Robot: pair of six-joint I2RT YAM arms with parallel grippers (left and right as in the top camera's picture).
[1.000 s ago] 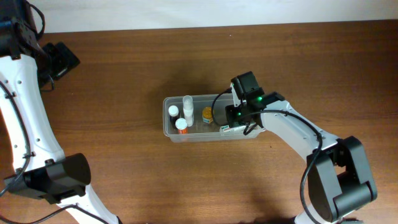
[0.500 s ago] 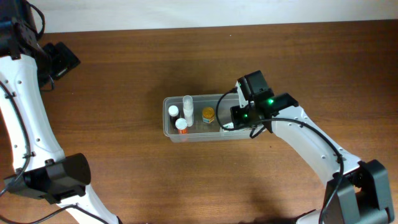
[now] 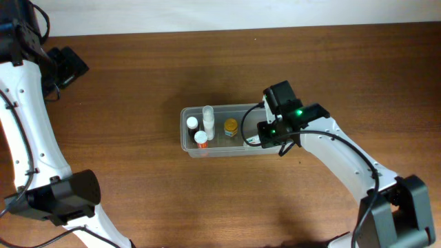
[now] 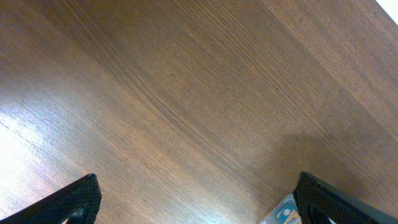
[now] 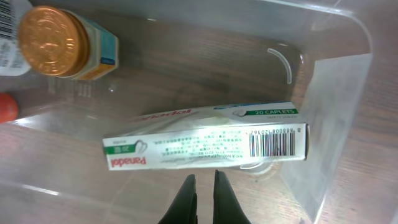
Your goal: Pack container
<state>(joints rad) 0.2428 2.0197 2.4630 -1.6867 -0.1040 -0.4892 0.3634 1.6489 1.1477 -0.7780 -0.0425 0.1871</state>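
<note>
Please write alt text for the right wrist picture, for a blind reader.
A white-and-green carton stands on its long narrow edge in a clear container. The right gripper, shut and empty, is near its long side; a gold-lidded jar stands further in.

clear glossy plastic container [image 5: 336, 93], wood-grain table [image 4: 186, 93].

Dark brown wooden table [image 3: 124, 83], fine grain, filling most of the overhead view. Along the far edge, a narrow pale strip [image 3: 207, 14], wider toward the left. Soft bright glare [image 4: 15, 140] on the wood in the left wrist view.
</note>
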